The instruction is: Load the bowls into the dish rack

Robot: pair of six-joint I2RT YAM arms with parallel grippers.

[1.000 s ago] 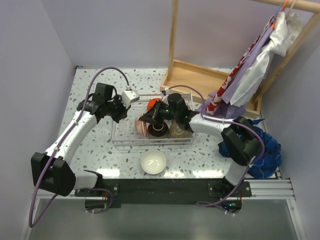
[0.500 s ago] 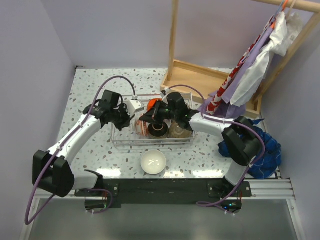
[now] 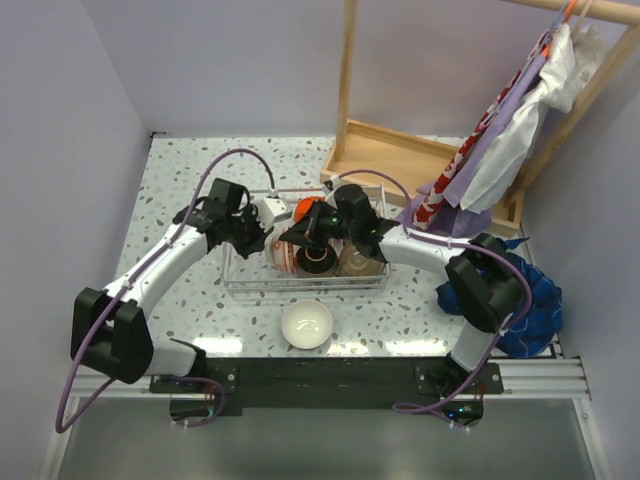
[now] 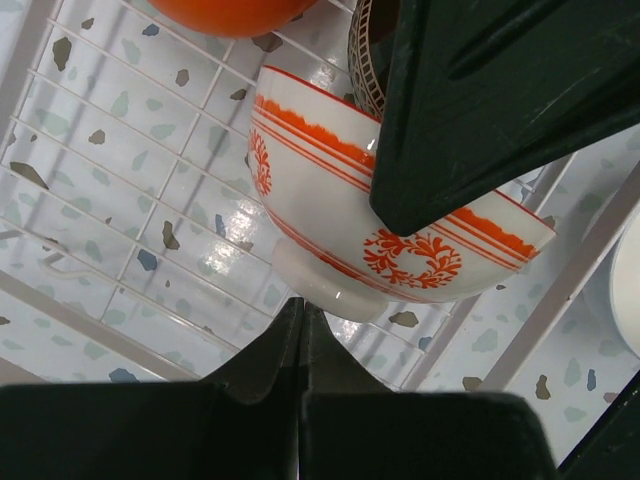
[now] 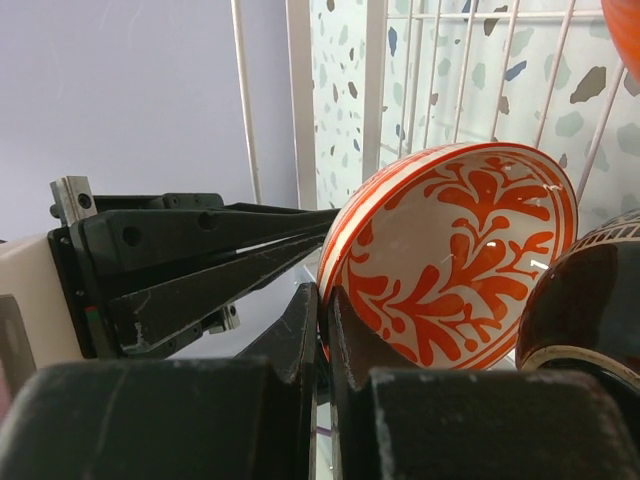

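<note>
A red-patterned bowl (image 5: 450, 250) stands on edge inside the wire dish rack (image 3: 245, 270), at the middle of the overhead view, its painted inside facing the right wrist camera. The right gripper (image 5: 324, 330) has its fingers pinched nearly together on the bowl's rim. The left gripper (image 4: 302, 325), fingers pressed flat together and carrying nothing, points its tip at the bowl's foot from the other side. Whether it touches the foot is hard to say.

Three more bowls share the rack: an orange bowl (image 3: 305, 208) at the back, a dark brown bowl (image 3: 318, 260) just right of the patterned one, and a beige bowl (image 3: 355, 263) beyond that. A white bowl (image 3: 306, 324) sits on the speckled table (image 3: 180, 180), below the rack in the overhead view.

The step in hand looks like settling the patterned bowl upright between the wires. The next move likely calls for letting go of the rim without tipping the bowl, then fetching the white one.

Both grippers mask the patterned bowl from above. The wrist views cut off the orange and dark bowls. No green bowl can be made out.
</note>
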